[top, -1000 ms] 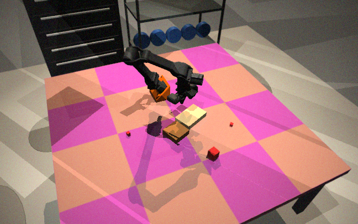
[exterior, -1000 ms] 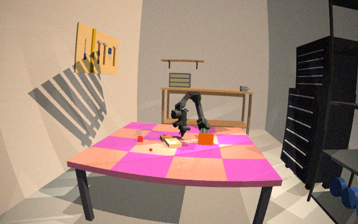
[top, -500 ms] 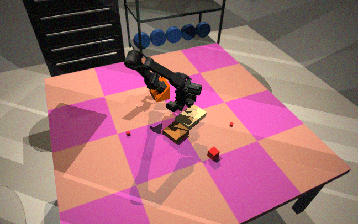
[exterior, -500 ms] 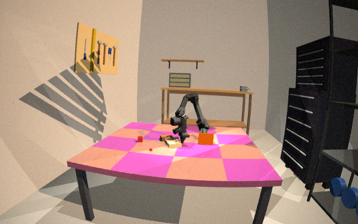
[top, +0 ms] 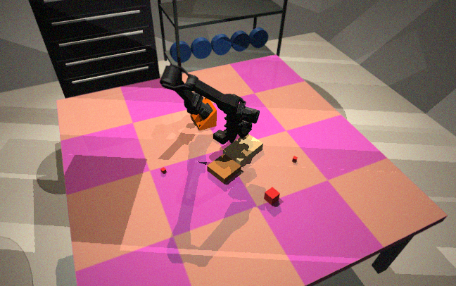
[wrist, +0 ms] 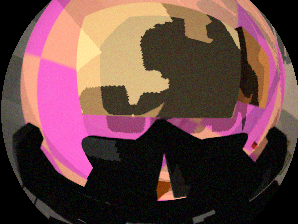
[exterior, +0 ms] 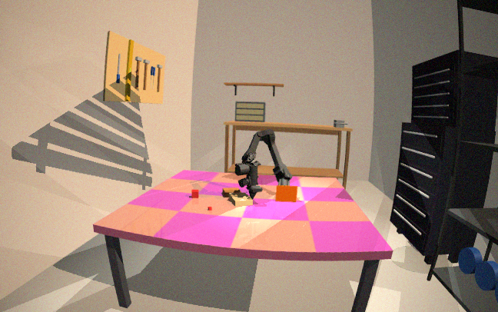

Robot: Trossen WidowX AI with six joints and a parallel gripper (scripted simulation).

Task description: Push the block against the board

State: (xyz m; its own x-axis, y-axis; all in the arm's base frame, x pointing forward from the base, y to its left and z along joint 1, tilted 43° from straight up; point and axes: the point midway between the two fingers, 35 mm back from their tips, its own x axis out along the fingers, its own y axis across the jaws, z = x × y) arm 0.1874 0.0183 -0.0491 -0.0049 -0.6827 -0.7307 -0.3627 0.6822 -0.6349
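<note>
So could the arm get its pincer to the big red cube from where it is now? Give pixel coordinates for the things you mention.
Probably yes: nothing stands on top of the big red cube (top: 271, 196) (exterior: 195, 194). The brown block (top: 224, 170) (exterior: 230, 191) and pale board (top: 248, 149) (exterior: 241, 200) (wrist: 125, 55) lie between, so the arm (top: 214, 93) (exterior: 271, 147) would likely need to pass over them.
</note>
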